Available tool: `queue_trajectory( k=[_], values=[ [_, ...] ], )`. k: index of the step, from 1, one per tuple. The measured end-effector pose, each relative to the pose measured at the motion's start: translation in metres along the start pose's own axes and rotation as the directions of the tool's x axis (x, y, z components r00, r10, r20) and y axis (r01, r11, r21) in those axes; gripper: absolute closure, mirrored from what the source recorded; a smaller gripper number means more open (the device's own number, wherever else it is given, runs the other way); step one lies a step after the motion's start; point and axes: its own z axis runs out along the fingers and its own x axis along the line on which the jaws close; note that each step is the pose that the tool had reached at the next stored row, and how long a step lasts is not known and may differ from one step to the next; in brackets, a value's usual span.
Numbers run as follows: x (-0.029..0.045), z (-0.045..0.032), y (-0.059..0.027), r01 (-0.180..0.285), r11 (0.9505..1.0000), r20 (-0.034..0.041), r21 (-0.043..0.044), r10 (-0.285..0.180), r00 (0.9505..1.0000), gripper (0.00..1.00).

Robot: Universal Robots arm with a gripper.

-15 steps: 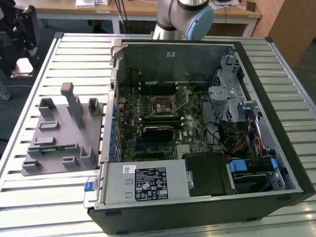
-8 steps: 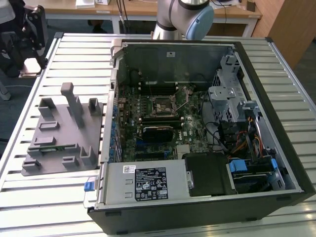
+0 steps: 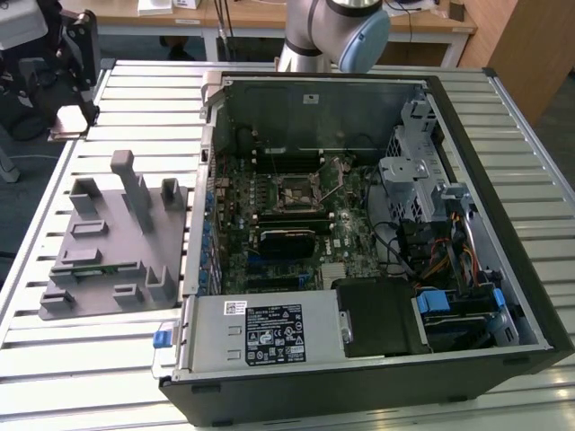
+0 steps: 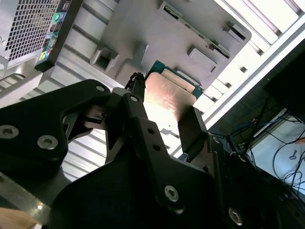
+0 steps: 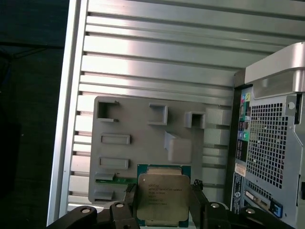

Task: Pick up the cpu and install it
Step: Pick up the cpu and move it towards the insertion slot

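Fingers (image 5: 198, 202) closed on the cpu (image 5: 163, 199), one black finger on each of two opposite edges. The silvery top faces the camera in the first wrist view, green rim showing around it. In the second wrist view the cpu (image 4: 167, 95) sits between the same fingers (image 4: 143, 119), catching a pinkish glare.

The cpu is held up in the air, clear of the grey fixture plate (image 5: 143, 124), which lies flat below it on the slatted tabletop (image 5: 167, 47). In the exterior view the cpu (image 3: 67, 121) hangs past the plate's (image 3: 108, 251) far end, on the side away from the open computer case (image 3: 359, 377). The case sits just beside the plate, and the black motherboard socket (image 3: 301, 191) inside it stands with its metal frame up. The arm (image 3: 332, 27) rises beyond the case.
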Motion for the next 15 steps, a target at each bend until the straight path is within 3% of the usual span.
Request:
queue_trajectory(
  k=[15],
  values=[
    [-0.0308,0.0008,-0.0025,0.0,1.0,0.0001,0.0,0.0,1.0,0.47]
  ],
)
